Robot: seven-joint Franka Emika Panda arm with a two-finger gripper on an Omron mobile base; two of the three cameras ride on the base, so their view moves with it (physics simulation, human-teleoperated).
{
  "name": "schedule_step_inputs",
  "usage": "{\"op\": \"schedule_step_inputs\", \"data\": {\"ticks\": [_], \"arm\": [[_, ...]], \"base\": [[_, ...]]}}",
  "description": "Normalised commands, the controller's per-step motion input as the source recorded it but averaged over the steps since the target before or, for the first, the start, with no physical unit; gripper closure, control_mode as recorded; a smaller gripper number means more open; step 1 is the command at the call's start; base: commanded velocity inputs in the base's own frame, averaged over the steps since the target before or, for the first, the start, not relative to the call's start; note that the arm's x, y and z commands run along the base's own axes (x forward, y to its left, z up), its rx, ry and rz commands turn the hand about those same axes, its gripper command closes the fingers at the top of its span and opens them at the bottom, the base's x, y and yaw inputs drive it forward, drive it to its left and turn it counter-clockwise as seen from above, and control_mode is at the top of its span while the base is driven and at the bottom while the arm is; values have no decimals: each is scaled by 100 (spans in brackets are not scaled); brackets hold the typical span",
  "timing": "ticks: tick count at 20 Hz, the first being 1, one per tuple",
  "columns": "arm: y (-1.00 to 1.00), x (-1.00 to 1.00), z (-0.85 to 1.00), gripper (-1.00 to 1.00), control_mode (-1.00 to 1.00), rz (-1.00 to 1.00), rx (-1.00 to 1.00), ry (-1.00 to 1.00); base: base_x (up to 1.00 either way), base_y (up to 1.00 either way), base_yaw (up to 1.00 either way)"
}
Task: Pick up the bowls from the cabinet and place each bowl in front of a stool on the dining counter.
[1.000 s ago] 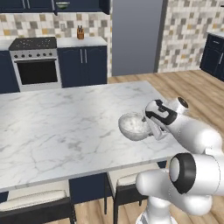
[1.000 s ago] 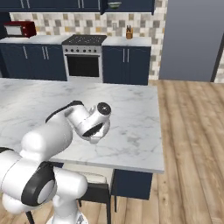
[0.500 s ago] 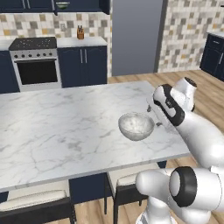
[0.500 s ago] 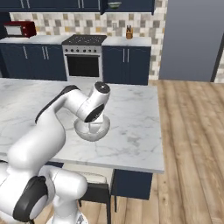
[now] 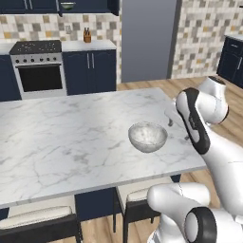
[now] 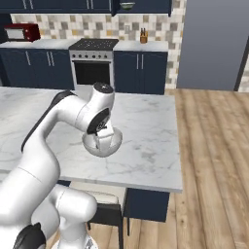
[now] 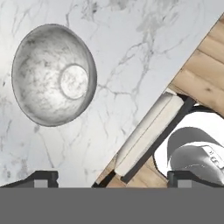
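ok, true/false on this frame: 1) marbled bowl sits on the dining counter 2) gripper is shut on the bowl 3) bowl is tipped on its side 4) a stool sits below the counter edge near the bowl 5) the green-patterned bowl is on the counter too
1) True: the grey-white marbled bowl rests on the dining counter.
2) False: the gripper is open and clear of the bowl, holding nothing.
3) False: it stands upright, opening up.
4) True: a cushioned stool is tucked under the counter edge close to the bowl.
5) False: the marbled bowl is the one bowl on the counter.
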Motion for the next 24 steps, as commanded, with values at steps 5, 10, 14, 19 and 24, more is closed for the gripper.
{"op": "schedule_step_inputs", "data": {"ticks": [5,10,14,19,24], "arm": [[5,-80,13,-100,-100,34,-22,5],[5,-66,35,-100,-100,36,-19,3],[0,-25,56,-100,-100,35,-12,5],[0,-11,53,-100,-100,32,-8,6],[0,-51,23,-100,-100,29,-11,4]], "base": [[0,0,0],[0,0,0],[0,0,0],[0,0,0],[0,0,0]]}}
